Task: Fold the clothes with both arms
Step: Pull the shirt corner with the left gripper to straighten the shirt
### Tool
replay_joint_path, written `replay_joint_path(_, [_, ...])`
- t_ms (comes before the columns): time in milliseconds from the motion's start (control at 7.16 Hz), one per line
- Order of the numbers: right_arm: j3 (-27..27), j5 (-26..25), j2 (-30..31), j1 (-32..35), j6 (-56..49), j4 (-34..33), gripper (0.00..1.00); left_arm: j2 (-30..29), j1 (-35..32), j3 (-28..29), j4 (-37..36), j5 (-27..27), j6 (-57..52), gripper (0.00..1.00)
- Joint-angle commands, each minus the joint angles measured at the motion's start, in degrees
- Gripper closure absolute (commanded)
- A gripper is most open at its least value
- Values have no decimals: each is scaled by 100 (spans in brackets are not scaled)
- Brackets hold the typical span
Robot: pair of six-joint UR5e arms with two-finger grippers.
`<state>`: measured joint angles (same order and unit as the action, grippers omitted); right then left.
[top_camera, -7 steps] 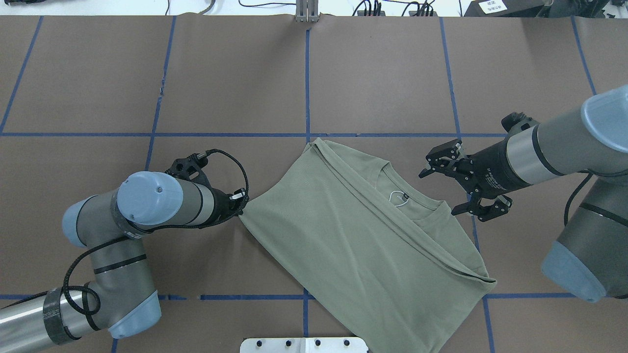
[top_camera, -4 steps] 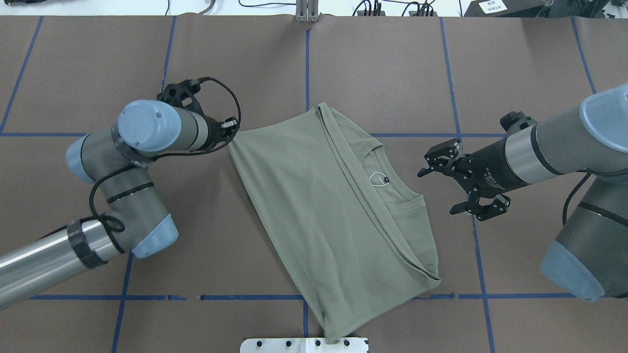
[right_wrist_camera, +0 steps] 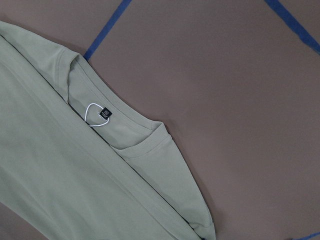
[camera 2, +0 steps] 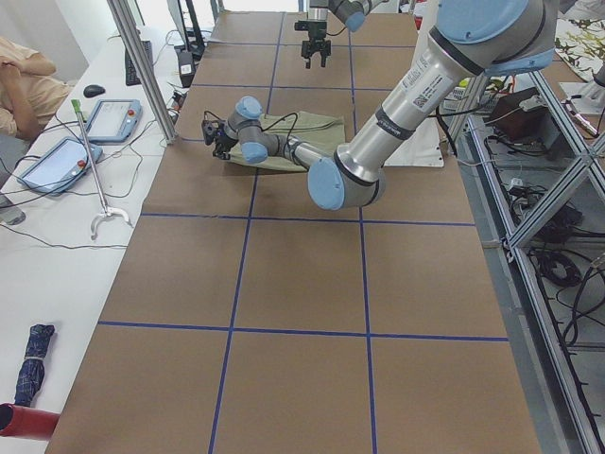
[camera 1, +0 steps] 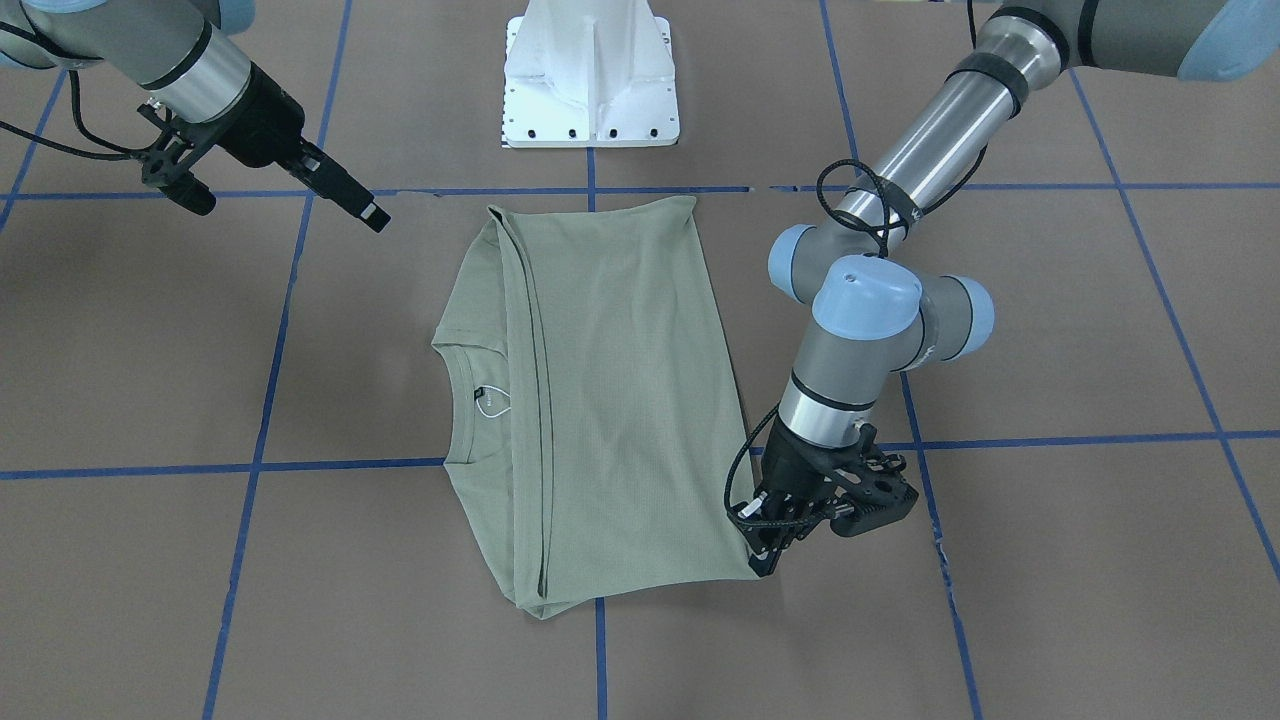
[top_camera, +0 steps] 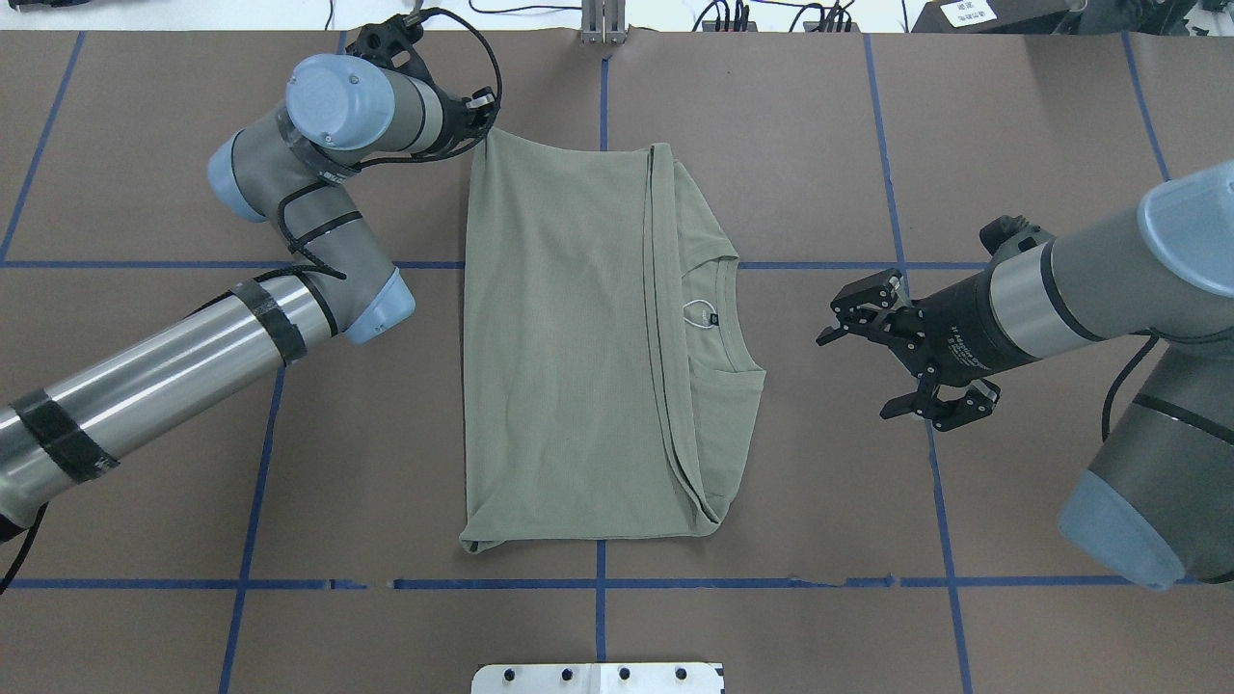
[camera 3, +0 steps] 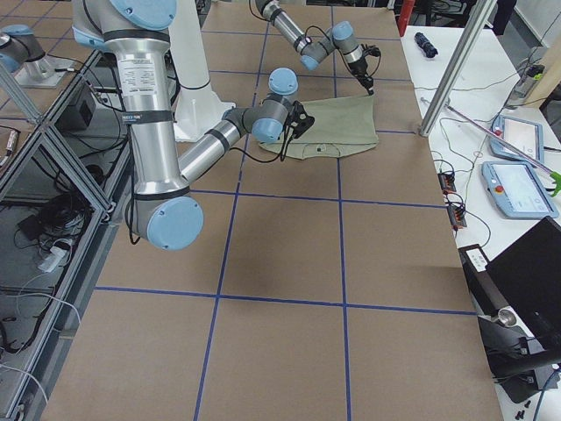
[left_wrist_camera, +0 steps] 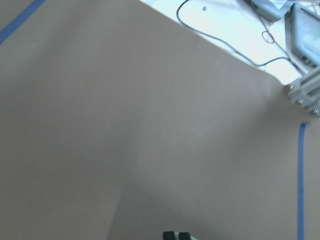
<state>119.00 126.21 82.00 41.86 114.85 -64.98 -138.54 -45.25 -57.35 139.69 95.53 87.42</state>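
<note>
Sage-green shirt point(top_camera: 559, 337) lies flat on the brown desk point(top_camera: 819, 145), straight out from the white pedestal point(top_camera: 598, 678). It is folded lengthwise, collar point(top_camera: 718, 318) on the right-arm side. Left pincer point(camera 1: 765, 558) is narrow, pinched on the shirt corner farthest from the pedestal. Right pincer point(top_camera: 853, 376) is spread wide, level with the collar, near the cloth but apart from it. Black neck label point(right_wrist_camera: 106, 114) with white loop sits inside the collar, print too small to read. White lettering on the right pincer's body is unreadable.

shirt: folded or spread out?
Folded. The shirt lies as a narrow rectangle, one side doubled over along a lengthwise crease that covers half the collar.
</note>
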Motion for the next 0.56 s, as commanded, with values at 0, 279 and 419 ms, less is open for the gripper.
replay_joint_path(0, [-9,0,-113,-2,-24,12,0,-130,-19,145,172,53,-6,39])
replay_joint_path(279, [-210,0,-464,-2,-24,12,0,403,-20,-693,260,368,-23,34])
replay_joint_path(419, [-246,-78,-605,-72,-59,-14,0,911,-19,-1386,260,666,-23,34])
